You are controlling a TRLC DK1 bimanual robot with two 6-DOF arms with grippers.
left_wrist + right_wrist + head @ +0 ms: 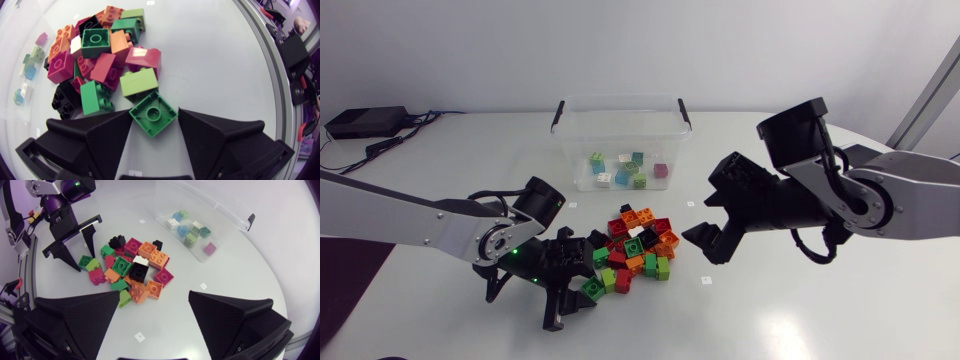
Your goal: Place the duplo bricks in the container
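Step in hand, as I read it: pick-up of one brick off the near edge of the pile.

Nearest, at the near-left of the table point(770, 310), the left gripper point(155, 116) is down at table level w/ fingers set wide. It straddles a green brick point(152, 114) that lies flat, hollow underside up, turned diagonal btwn them. The brick's corners sit at or right against the inner finger faces. Can't tell if either truly touches, and I'd judge it not clamped yet. A lime brick point(140, 82) lies just ahead of the green one, touching or nearly so.

Next move prob. calls for closing on the green brick. The diagonal set means it may swivel square as the fingers come in. Then a lift clear of the lime neighbour and a carry to the far side, into the container. The left arm comes in low from the left, wrist bent down, fingers pointing toward the pile.

Further out, mid-table: the pile point(638, 248) of duplo bricks, mixed red, orange, green, black, i.e. most of the job left. Right of it the right gripper point(154, 299) hangs above the table, fingers wide, nothing btwn them. Its arm comes in from the right, wrist tilted toward the pile.

Farthest: the container point(570, 140), clear, no lid, at far centre, w/ a few bricks point(630, 170) inside already.
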